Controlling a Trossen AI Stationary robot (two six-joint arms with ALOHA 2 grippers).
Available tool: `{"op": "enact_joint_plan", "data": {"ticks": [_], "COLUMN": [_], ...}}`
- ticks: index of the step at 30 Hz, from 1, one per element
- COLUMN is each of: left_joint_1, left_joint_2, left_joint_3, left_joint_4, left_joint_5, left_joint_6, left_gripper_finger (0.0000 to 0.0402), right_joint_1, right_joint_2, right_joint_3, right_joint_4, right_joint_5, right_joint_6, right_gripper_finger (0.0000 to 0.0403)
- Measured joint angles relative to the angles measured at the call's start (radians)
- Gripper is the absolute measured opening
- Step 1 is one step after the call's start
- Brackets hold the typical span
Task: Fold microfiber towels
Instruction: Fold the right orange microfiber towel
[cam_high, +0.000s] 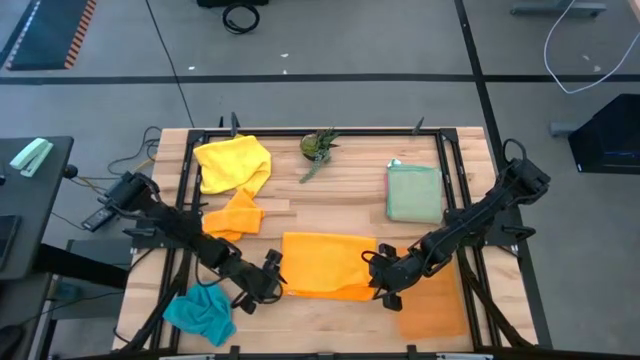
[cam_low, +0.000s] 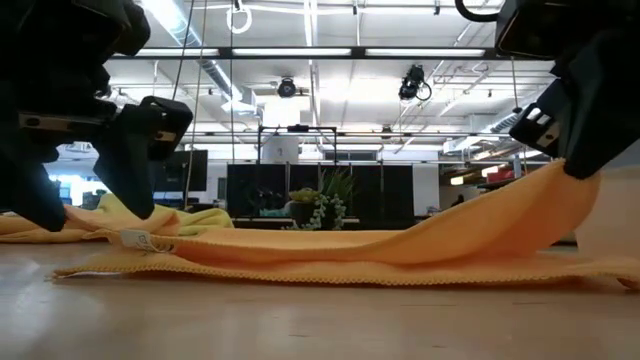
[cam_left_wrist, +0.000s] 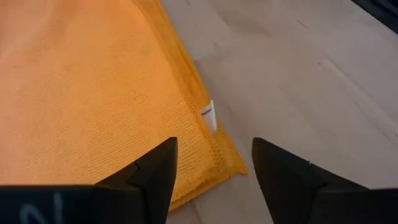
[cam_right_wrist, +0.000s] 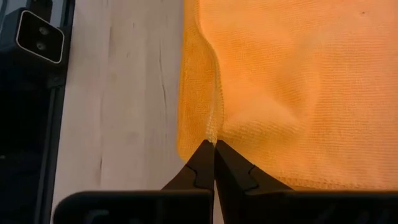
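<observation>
Towels, microfiber, counted from the high view. One orange towel (cam_high: 325, 264) lay at the near middle of the table (cam_high: 340, 185), doubled over (folded in half, by my judgement, with a further fold likely due). One pale green towel (cam_high: 413, 192) sat squared up toward the far right, apparently finished. Unfolded and waiting: a yellow towel (cam_high: 232, 162) bunched at the far left, a smaller orange towel (cam_high: 236, 215) crumpled just beside it, and a teal towel (cam_high: 200, 312) heaped at the near left corner. So roughly one done, one in hand, three left.

Grippers, two. My left gripper (cam_left_wrist: 211, 168) stood with its jaws spread and nothing between them, just off the towel's left corner, where a small white tag (cam_left_wrist: 208, 116) showed. My right gripper (cam_right_wrist: 214, 148) was clenched on the towel's right edge, pinching a ridge of cloth.

Views, compared. Only the low view showed that right edge lifted off the wood while the remainder lay flat. Only the wrist views showed the tag and the pinch close up. The high view showed the other towels, the translucent orange mat (cam_high: 435, 300) under my right arm, and the small plant (cam_high: 319, 146) at the far edge.
</observation>
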Motion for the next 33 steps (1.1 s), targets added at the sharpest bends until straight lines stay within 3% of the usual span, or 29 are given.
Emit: {"op": "enact_joint_plan", "data": {"ticks": [18,24,30,33], "left_joint_1": [0.001,0.002,0.008,0.007], "left_joint_2": [0.011,0.011,0.011,0.005], "left_joint_3": [0.001,0.001,0.001,0.001], "left_joint_4": [-0.041,-0.041,-0.033,-0.009], "left_joint_5": [-0.002,-0.005,-0.009,-0.053], "left_joint_6": [0.027,0.053,0.061,0.080], "left_gripper_finger": [0.0141,0.0093,0.0016,0.0011], "right_joint_1": [0.000,0.000,0.000,0.000], "right_joint_2": [0.000,0.000,0.000,0.000], "right_joint_3": [0.000,0.000,0.000,0.000], "right_joint_4": [-0.005,-0.004,-0.005,-0.008], "right_joint_5": [0.000,0.000,0.000,0.000], "right_joint_6": [-0.007,0.002,0.003,0.005], "right_gripper_finger": [0.0009,0.0009,0.0009,0.0009]}}
